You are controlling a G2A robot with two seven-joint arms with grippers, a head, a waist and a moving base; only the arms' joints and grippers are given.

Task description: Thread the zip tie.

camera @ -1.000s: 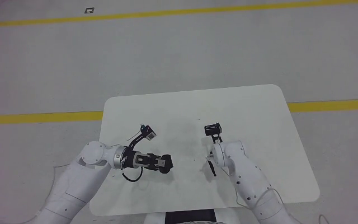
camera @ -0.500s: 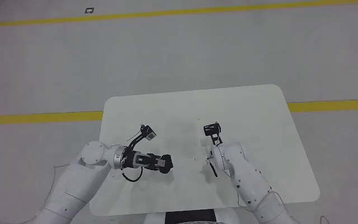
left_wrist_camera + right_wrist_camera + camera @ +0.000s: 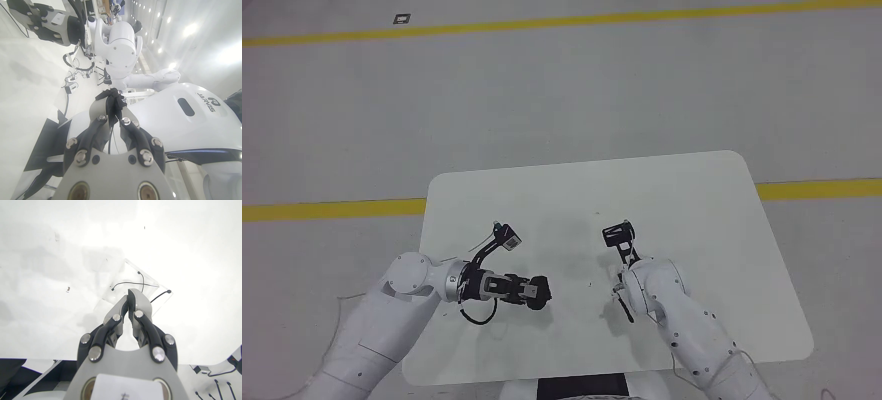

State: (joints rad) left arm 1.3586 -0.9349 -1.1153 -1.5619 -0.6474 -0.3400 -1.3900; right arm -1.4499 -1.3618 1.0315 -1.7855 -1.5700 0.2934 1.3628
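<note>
Matt table (image 3: 692, 200), clear plastic tray (image 3: 149, 277), plastic zip tie (image 3: 113, 108)

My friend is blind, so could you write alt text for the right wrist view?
A shut gripper hangs over a white table, its tips in front of a clear tray with a few thin black zip ties lying loose in it.

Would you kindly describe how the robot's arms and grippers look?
Both arms wear glossy white rounded shells, with a black cable looped at one wrist. The left gripper and right gripper share grey bodies, black linkage bars, silver bolts and grey fingers; ribbed black pads line the right one.
</note>
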